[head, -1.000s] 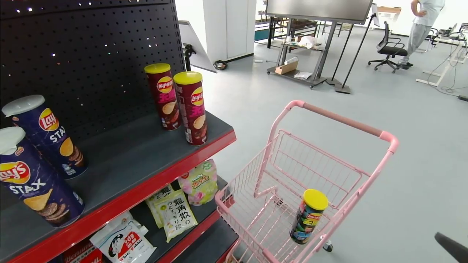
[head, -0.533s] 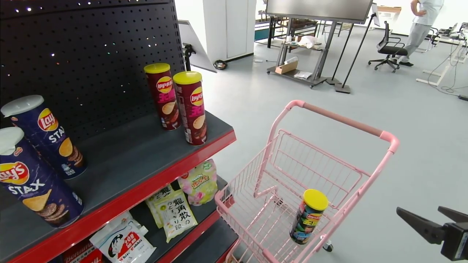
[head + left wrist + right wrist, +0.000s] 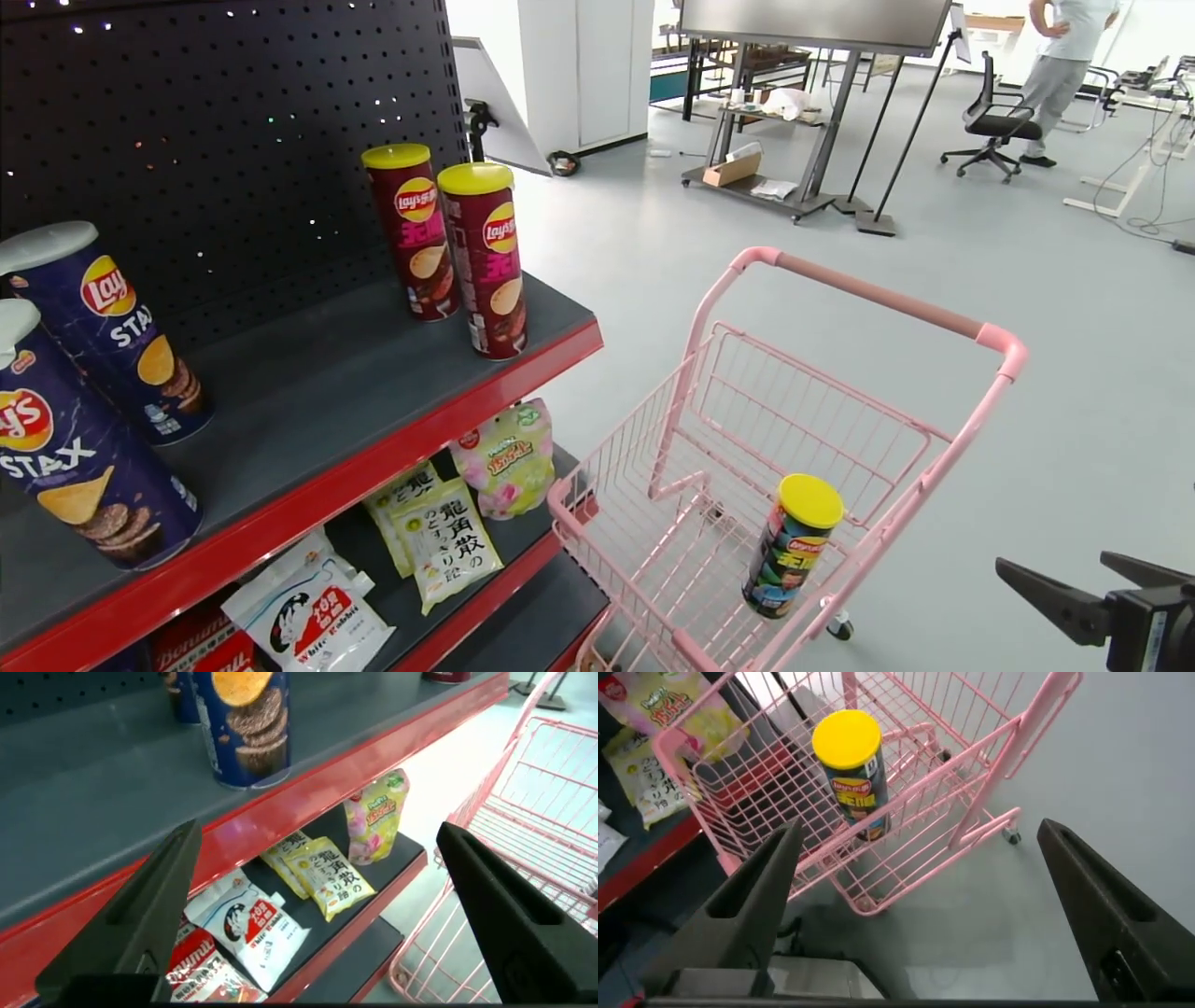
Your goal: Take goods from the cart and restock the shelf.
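The right gripper (image 3: 917,829), jaws spread wide and holding nothing, hangs outside the pink cart (image 3: 878,301), while the yellow-lidded chip can (image 3: 852,775) stands upright inside it, beyond and below the fingertips, long axis vertical, lid uppermost.

A grey floor (image 3: 1074,308) stretched away on the right. At the far end a big screen (image 3: 812,23) stood on a stand, with a cardboard box (image 3: 731,172) on its low base and a white cabinet (image 3: 583,70) to its left. A black office chair (image 3: 994,126) stood far right, with cables (image 3: 1144,224) lying on the floor near it.
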You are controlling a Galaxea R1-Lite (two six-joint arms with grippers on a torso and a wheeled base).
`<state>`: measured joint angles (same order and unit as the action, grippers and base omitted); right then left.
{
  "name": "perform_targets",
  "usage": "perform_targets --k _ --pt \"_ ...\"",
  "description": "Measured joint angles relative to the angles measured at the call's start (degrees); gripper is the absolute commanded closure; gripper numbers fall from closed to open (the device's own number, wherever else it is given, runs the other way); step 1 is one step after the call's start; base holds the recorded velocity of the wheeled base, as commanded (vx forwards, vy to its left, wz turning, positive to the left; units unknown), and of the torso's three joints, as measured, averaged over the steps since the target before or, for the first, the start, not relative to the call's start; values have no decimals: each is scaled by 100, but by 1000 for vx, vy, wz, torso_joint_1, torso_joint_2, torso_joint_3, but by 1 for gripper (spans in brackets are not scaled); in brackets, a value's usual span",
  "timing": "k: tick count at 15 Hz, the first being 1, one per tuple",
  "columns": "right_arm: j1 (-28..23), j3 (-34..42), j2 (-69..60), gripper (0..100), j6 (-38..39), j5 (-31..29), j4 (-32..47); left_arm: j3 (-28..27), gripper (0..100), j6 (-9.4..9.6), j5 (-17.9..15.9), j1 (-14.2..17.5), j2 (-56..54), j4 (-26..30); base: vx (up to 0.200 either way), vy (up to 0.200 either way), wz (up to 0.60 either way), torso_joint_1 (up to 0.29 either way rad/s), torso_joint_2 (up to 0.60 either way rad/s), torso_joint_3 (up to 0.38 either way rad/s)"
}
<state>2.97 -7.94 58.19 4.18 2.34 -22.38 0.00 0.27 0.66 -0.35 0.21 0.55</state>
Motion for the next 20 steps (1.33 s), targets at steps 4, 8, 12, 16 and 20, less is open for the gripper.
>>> perform_targets --k 4,8,12,16,20 --pt "11 -33 184 0 -13 -7 0 0 0 -2 2 2 0 -1 0 0 0 -150 384 233" --pt "11 -60 325 0 -85 0 -9 -2 0 0 2 -2 0 -1 0 0 0 -179 472 299" --pt "33 -110 378 0 -218 149 -6 0 0 0 2 2 0 2 0 0 300 -173 505 334" --pt "94 -369 639 0 -207 652 -104 -2 0 -2 2 2 0 -11 0 0 0 -35 104 72" --pt "482 -525 1163 0 -216 680 -413 0 0 -2 2 -2 0 -4 0 0 0 0 0 0"
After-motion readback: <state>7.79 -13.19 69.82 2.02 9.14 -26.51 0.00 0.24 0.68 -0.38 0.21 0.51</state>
